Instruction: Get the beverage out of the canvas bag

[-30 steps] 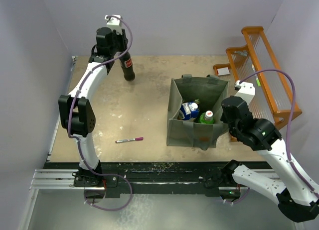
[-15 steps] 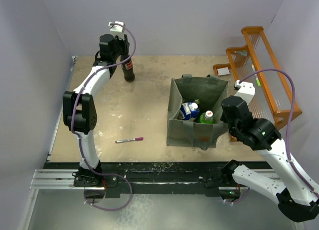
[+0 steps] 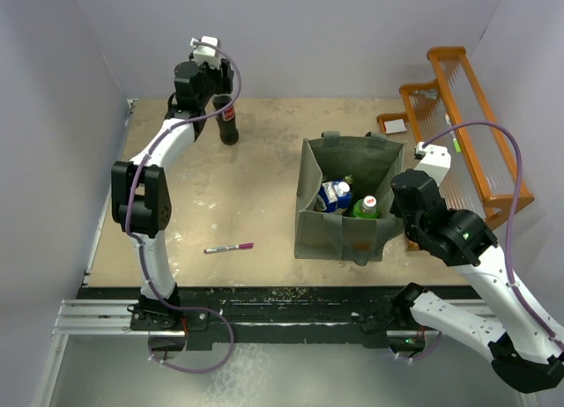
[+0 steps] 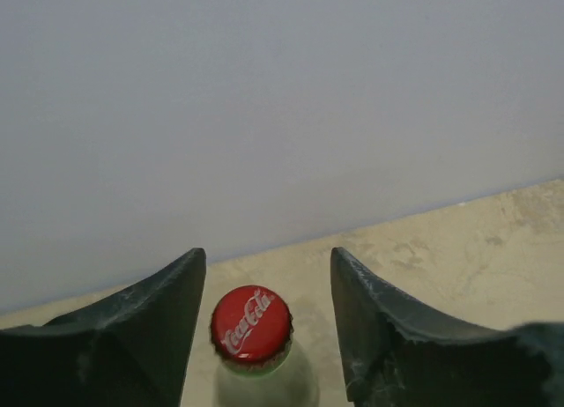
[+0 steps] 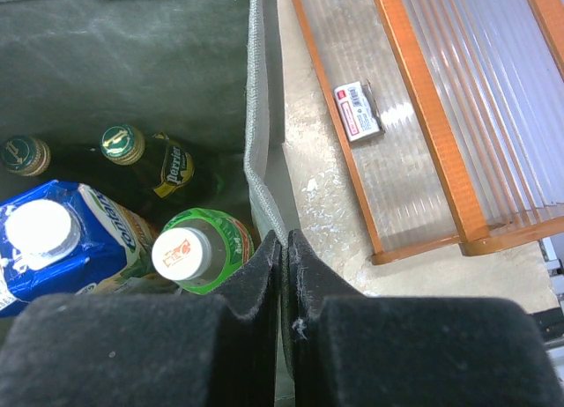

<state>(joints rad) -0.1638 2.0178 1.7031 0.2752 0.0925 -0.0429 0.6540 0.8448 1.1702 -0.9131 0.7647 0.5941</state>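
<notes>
Your right fingers (image 5: 264, 284) are pinched closed on the rim of the canvas bag (image 5: 256, 160), just beside a white-capped green bottle (image 5: 198, 253) inside it. Your left fingers (image 4: 176, 319) stand parted around a red-capped cola bottle (image 4: 251, 323), upright on the tan counter (image 3: 238, 196) well left of the bag, near the pale back wall (image 3: 308, 37).

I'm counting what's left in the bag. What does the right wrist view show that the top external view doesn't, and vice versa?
Only the right wrist view: a second capped dark bottle deep inside the canvas bag, and the right fingers pinched shut on the bag's wall. Only the top external view: the dark cola bottle standing outside the bag, far left, and a pink marker on the table. Both: the blue carton, a Perrier bottle, the green bottle with a white cap, the orange wooden rack.
</notes>
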